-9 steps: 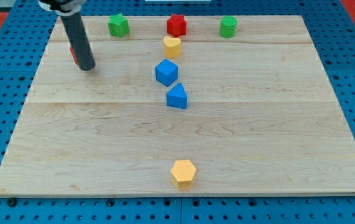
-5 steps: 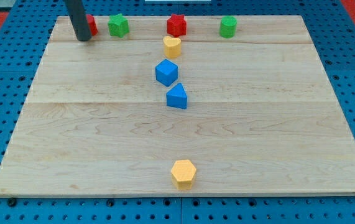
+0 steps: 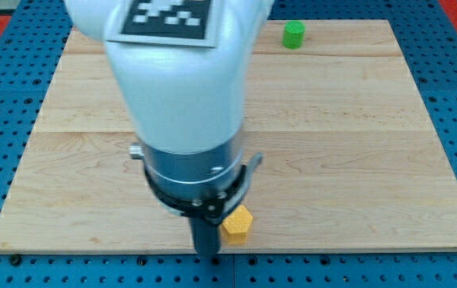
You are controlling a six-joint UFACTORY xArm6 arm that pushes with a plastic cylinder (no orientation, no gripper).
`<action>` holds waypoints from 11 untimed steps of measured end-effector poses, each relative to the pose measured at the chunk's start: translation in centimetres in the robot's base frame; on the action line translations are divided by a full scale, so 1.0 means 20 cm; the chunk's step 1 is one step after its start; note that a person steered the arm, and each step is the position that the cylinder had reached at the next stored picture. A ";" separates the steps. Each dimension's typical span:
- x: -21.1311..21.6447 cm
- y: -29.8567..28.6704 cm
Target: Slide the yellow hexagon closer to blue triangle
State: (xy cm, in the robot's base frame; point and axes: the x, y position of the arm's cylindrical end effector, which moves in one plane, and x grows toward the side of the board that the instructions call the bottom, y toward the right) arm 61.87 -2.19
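The yellow hexagon [image 3: 237, 224] lies near the board's bottom edge, at the middle of the view. My tip [image 3: 206, 254] is at the board's bottom edge, just left of and below the hexagon, close to it. The arm's large white and dark body fills the view's middle and hides the blue triangle, the blue block next to it and the other blocks at the top centre.
A green block [image 3: 294, 34] stands near the board's top edge, right of centre. The wooden board [image 3: 372, 144] lies on a blue pegboard surface. The arm's body [image 3: 184, 104] covers the top left and centre of the board.
The arm swung from the board's top left corner down to the bottom centre. My tip now stands beside the yellow hexagon. The arm's body now hides most blocks.
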 end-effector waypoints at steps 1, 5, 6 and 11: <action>-0.01 0.51; -0.31 -0.06; -0.38 0.01; -0.51 0.03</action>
State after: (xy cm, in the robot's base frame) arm 51.64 -1.61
